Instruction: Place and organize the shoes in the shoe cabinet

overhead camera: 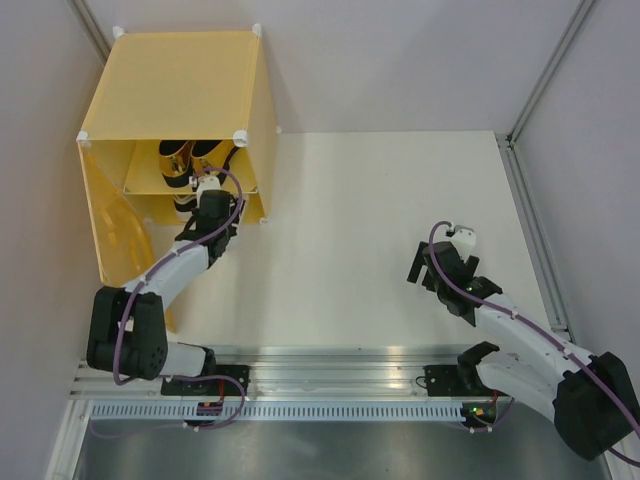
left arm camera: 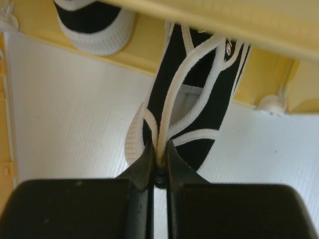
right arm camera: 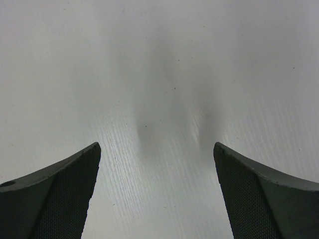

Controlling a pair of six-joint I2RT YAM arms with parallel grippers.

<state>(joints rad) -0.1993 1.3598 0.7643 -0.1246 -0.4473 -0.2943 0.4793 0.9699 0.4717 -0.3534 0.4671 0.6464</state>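
Yellow-orange translucent shoe cabinet [overhead camera: 170,90] stands far left on the table [overhead camera: 380,200], with two gold loafers [overhead camera: 178,160] on its upper shelf. Left gripper [left arm camera: 158,149] is clamped tight on the heel rim of a black-and-white sneaker [left arm camera: 199,99], toe inside the lower compartment and heel out over the table; second sneaker [left arm camera: 94,25] sits just beside it, inside. Right gripper [right arm camera: 157,189] is spread wide, holding nothing, above the table.

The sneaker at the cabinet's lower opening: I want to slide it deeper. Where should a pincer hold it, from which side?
Grip the thin rim at the near end of the sneaker, coming from the open front of the shoe cabinet. Its far end lies under the shelf, so probably only this end is reachable. The left pincer is shut there.
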